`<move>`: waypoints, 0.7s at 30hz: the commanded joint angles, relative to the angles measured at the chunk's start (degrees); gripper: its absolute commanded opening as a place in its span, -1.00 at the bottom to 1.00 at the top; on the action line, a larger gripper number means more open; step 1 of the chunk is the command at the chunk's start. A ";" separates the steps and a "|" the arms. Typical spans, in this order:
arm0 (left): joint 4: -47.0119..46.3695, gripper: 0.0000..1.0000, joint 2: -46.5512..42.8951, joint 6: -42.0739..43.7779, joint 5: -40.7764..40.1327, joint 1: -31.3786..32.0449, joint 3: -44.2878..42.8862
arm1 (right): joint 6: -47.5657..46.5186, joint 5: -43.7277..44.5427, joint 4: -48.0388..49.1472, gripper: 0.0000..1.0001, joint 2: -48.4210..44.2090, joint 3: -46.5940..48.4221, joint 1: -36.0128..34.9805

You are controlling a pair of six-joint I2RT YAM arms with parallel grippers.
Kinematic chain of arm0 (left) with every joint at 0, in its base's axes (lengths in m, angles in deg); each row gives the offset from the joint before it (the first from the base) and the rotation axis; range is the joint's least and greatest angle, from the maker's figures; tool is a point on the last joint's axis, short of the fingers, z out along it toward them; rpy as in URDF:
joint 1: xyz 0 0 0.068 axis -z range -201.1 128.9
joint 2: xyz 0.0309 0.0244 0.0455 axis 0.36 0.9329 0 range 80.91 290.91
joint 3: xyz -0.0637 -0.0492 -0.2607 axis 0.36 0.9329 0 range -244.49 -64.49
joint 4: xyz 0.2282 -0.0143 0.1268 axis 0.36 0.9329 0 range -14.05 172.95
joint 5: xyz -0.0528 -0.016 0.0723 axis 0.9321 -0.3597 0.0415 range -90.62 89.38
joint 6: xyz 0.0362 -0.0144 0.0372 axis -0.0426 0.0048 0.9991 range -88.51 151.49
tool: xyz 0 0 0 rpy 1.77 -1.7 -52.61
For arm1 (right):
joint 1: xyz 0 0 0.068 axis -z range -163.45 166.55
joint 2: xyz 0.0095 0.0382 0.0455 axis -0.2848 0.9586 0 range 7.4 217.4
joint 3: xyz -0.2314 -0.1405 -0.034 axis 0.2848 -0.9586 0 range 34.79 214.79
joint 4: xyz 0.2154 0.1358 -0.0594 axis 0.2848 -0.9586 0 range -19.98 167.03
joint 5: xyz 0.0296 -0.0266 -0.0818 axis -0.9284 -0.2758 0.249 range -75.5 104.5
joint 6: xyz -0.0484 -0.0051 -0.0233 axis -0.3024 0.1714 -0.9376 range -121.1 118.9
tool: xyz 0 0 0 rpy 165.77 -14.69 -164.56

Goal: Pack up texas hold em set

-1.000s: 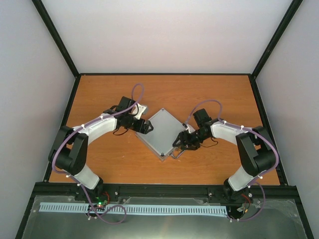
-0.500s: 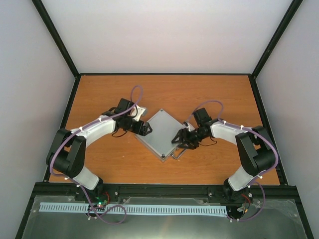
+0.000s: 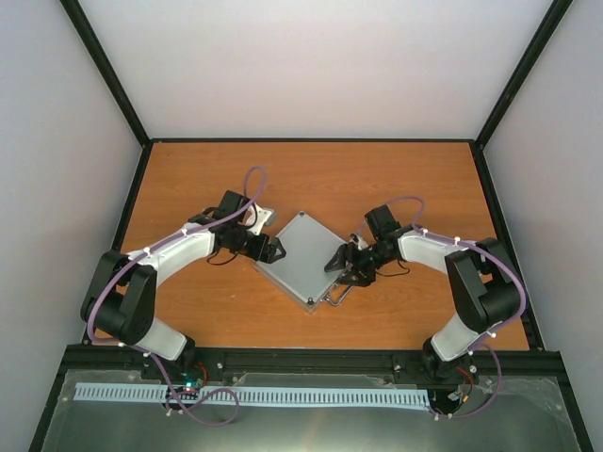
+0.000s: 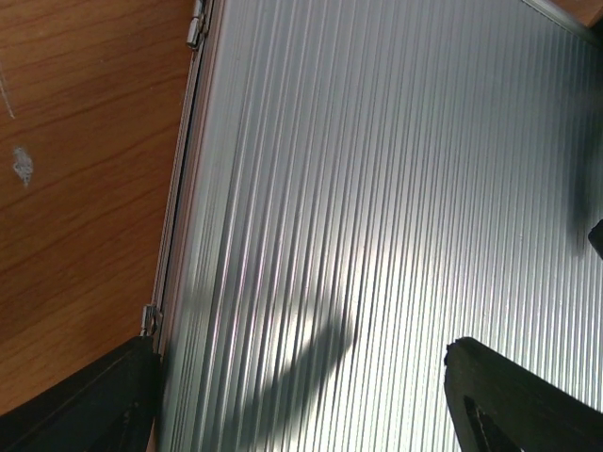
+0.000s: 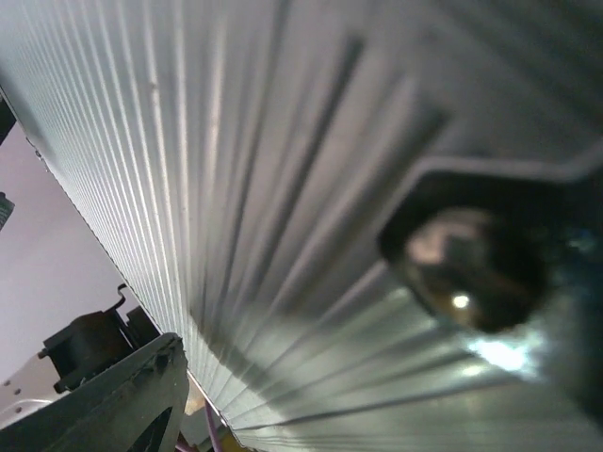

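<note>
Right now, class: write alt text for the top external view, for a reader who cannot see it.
A closed silver case lies diamond-wise in the middle of an orange wooden table, its metal handle toward the near right. Two robot arms curve in from the near edge, the left gripper and right gripper poised at the case's left and right sides.

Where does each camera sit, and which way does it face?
Top external: above, behind the bases, looking down on the table; both arms flank the closed case.
Left wrist: on the left arm, facing the case's ribbed lid and edge; own fingers at bottom.
Right wrist: hard against the lid, blurred; one finger bottom left.
Shared: the lid.
</note>
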 commanded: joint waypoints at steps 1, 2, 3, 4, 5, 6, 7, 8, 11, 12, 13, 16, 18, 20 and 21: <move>2.47 0.66 -1.04 -1.66 4.91 1.88 0.24 | 5.01 -4.20 -2.65 0.33 -0.51 -1.16 -0.66; 2.56 0.66 -1.17 -1.67 4.97 1.97 0.24 | 5.73 -4.41 -2.54 0.33 -0.59 -1.17 -0.66; 2.65 0.66 -1.35 -1.68 4.93 2.05 0.22 | 6.84 -4.58 -2.60 0.32 -0.84 -1.17 -0.63; 2.85 0.66 -1.38 -1.65 4.90 2.07 0.32 | 7.75 -4.73 -2.52 0.31 -1.06 -1.11 -0.64; 2.90 0.66 -1.52 -1.62 4.92 2.07 0.29 | 8.53 -4.86 -2.33 0.29 -1.26 -1.20 -0.66; 2.97 0.66 -1.63 -1.59 4.93 2.14 0.40 | 9.40 -5.01 -2.26 0.26 -1.36 -1.12 -0.62; 2.99 0.66 -1.67 -1.67 5.02 2.16 0.46 | 10.10 -5.19 -2.10 0.24 -1.47 -1.05 -0.70; 3.05 0.66 -1.62 -1.68 5.12 2.16 0.50 | 10.76 -5.29 -1.95 0.22 -1.64 -1.08 -0.74; 3.16 0.66 -1.54 -1.61 5.42 2.16 0.52 | 12.37 -5.32 -1.61 0.14 -1.91 -0.91 -0.70; 3.18 0.66 -1.55 -1.59 5.47 2.16 0.47 | 12.88 -5.32 -1.44 0.11 -2.04 -0.89 -0.81; 3.19 0.66 -1.58 -1.51 5.50 2.17 0.38 | 13.36 -5.29 -1.32 0.08 -2.09 -0.97 -0.84; 3.27 0.66 -1.52 -1.59 5.81 2.25 0.24 | 14.91 -5.00 -0.75 0.02 -2.45 -1.15 -1.35; 3.28 0.66 -1.72 -1.65 6.11 2.25 0.22 | 16.25 -4.88 0.09 -0.05 -2.63 -1.53 -1.90; 3.28 0.66 -1.98 -1.83 6.21 2.33 0.24 | 18.27 -4.57 1.17 -0.14 -2.89 -2.05 -2.50; 3.30 0.66 -2.10 -1.84 6.29 2.40 0.32 | 18.95 -4.39 1.66 -0.17 -2.98 -2.25 -2.81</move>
